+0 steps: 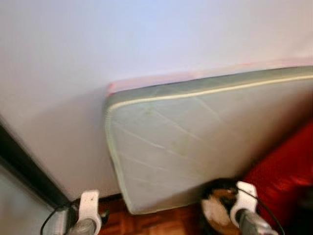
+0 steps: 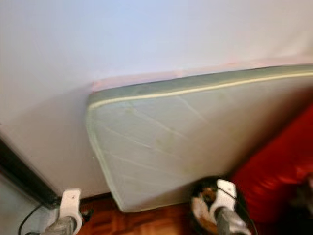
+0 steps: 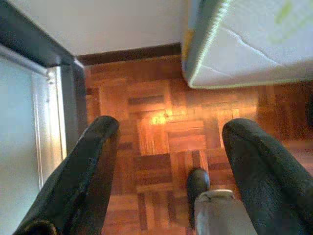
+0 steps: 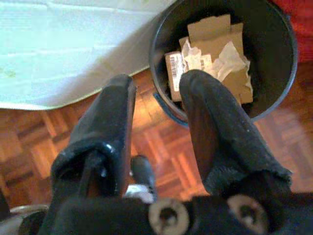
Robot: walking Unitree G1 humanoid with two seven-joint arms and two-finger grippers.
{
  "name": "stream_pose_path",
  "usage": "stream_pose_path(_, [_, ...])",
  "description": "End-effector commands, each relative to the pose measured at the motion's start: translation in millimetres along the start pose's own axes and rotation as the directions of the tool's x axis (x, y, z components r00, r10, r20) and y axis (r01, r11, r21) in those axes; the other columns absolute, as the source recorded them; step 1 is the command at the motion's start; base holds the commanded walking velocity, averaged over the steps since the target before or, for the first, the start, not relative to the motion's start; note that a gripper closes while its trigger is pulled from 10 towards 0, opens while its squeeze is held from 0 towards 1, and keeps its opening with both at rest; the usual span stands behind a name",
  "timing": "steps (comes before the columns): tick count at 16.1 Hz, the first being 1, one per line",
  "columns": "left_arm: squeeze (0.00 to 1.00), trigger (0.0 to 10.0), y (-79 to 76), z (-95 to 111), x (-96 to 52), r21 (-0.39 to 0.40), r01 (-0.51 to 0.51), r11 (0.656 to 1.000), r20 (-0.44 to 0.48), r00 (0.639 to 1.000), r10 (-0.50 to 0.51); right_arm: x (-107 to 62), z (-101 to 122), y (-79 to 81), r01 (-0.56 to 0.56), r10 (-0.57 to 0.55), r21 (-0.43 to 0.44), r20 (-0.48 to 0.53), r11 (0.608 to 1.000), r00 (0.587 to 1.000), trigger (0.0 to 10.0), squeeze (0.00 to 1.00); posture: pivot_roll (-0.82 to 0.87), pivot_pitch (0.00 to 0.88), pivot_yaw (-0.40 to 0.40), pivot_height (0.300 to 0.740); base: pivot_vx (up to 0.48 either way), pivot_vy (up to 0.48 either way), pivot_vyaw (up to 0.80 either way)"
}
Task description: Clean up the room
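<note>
A round black bin (image 4: 281, 73) stands on the parquet floor and holds torn cardboard (image 4: 210, 34) and crumpled white paper (image 4: 227, 54). My right gripper (image 4: 157, 85) hangs above the bin's near rim, open, with nothing between its fingers. In the left eye view the bin (image 1: 217, 205) sits just beside my right wrist (image 1: 244, 198). My left gripper (image 3: 171, 132) is open over bare parquet, nothing in it, and my left wrist (image 1: 89, 208) is low at the left.
A pale quilted mattress (image 1: 195, 142) leans on its side against the white wall (image 1: 98, 58), its corner close to the bin. A red bulky thing (image 1: 286, 171) stands at the right. A dark door frame (image 1: 24, 166) with a metal-edged glass panel (image 3: 29, 117) runs along the left.
</note>
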State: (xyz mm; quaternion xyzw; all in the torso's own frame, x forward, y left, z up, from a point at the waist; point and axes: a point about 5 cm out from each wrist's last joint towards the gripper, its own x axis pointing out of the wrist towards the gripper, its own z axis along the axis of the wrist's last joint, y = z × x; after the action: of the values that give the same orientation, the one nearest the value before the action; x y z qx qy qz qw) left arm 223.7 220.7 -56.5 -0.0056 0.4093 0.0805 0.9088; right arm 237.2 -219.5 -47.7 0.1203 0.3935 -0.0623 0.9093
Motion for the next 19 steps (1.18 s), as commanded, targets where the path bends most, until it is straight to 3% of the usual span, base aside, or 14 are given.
stream_pose_path(1, [0.00,10.0,0.4,-0.8,0.0,0.000,-0.002,1.000,-0.006,1.000,0.002,-1.1,-3.7,-3.3,0.008,-0.008,-0.007,-0.014,1.000,1.000,10.0,0.00,-0.12,0.000,0.019,0.740,0.000,0.000,-0.77])
stream_pose_path(15, [0.00,10.0,1.3,3.0,0.5,0.021,0.004,1.000,0.002,1.000,-0.004,-0.3,-2.0,-1.0,0.007,-0.007,0.016,-0.012,1.000,1.000,10.0,0.00,-0.10,0.000,0.025,0.740,0.000,0.000,-0.77])
stream_pose_path(19, [0.00,10.0,0.5,3.7,0.6,0.023,0.006,1.000,0.006,1.000,-0.006,-0.4,1.4,-1.5,0.011,-0.012,0.020,0.024,1.000,1.000,10.0,0.00,-0.10,0.000,0.019,0.740,0.000,-0.277,0.00])
